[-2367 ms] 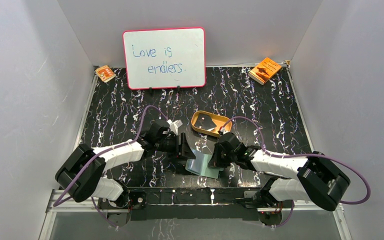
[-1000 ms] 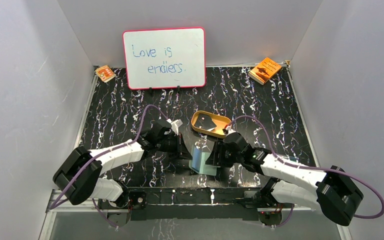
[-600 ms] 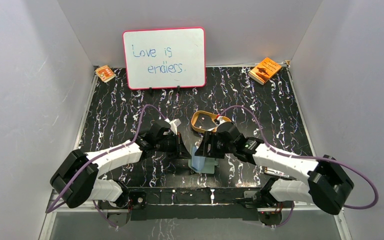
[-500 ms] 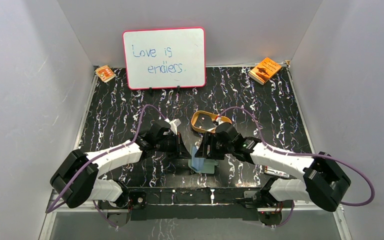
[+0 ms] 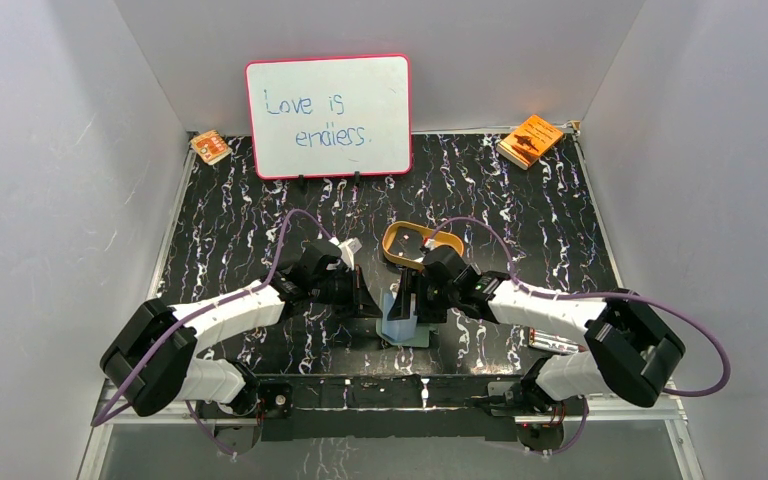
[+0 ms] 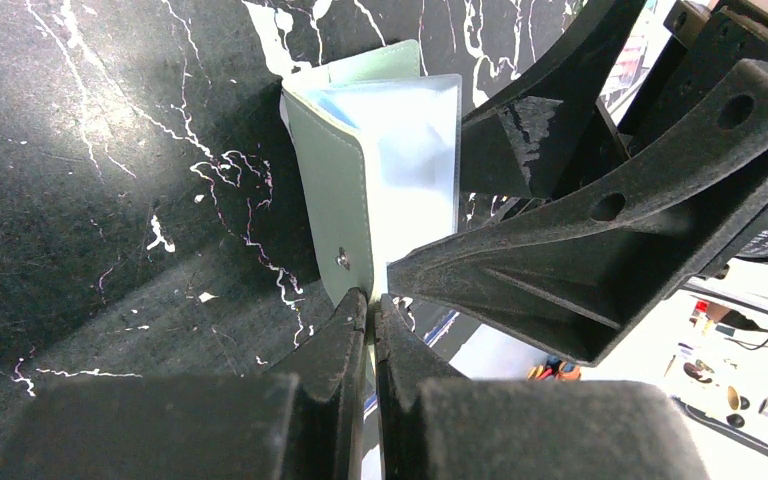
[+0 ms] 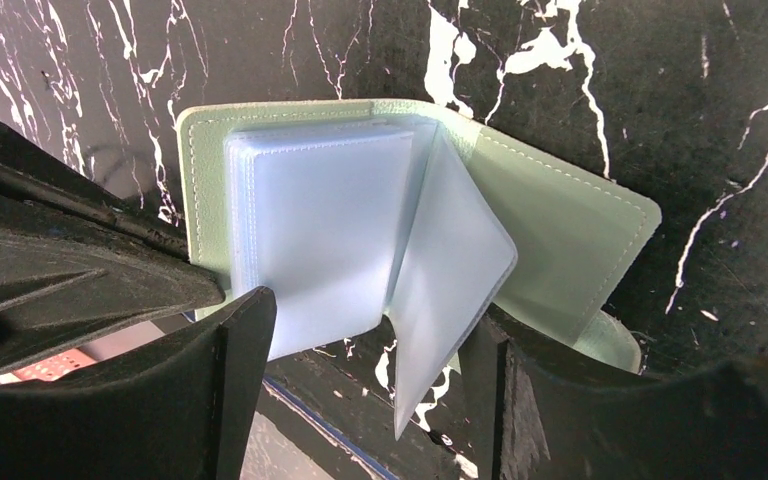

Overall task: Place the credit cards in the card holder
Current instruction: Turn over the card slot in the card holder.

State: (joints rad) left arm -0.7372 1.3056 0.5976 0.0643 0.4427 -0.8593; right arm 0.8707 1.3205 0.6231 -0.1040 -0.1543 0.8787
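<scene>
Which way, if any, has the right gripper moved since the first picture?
Yes. The right gripper has shifted left, from below the oval tray's middle to below its left half.

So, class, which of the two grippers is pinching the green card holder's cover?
The left gripper, shut on the card holder by the snap; the right gripper stands open at the clear pockets.

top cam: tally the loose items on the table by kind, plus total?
Whiteboard: 1
Orange booklets: 2
Tan oval tray: 1
Green card holder: 1
Small elongated item, front right, unidentifiable: 1
Total: 6 (credit cards not countable; tray partly hidden)
</scene>
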